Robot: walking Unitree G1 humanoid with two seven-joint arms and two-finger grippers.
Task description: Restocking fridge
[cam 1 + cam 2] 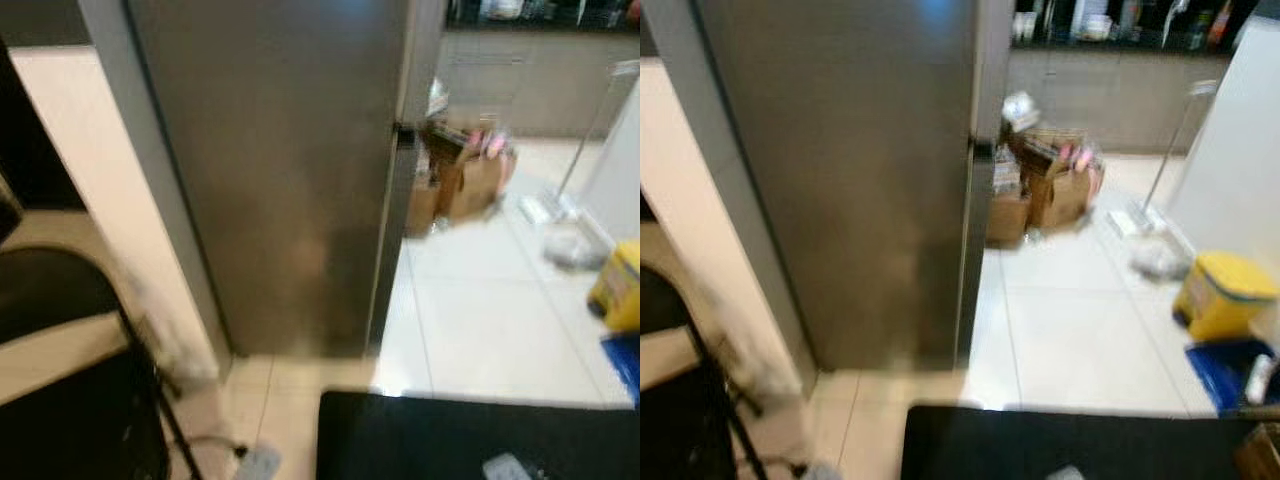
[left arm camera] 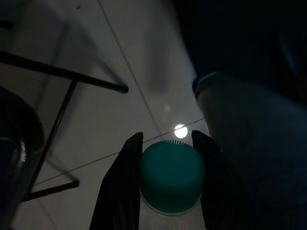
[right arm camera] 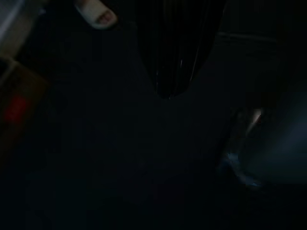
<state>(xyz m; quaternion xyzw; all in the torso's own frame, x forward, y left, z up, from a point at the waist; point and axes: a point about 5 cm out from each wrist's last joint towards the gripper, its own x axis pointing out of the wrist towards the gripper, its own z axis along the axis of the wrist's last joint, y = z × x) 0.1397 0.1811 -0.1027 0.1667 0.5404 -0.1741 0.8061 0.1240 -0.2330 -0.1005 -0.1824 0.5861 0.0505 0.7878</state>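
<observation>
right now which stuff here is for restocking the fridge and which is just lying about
For the job:
- fridge, door shut
- bottle with teal cap, held in the left hand

Lying about:
- cardboard boxes on the floor past the fridge
- yellow bin
- black chair

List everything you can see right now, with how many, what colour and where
Fridge: one, steel grey, door shut, straight ahead.
Bottle cap: one, teal, between the left gripper's fingers.
Cardboard boxes: a few, brown, on the floor past the fridge.
Container: one, yellow, on the floor at right.
Robot's base: one, black, at the bottom of the view.
Floor: white tiles.
Left gripper: one, black, shut on the cap.
Right gripper: one, black, in the dark.
</observation>
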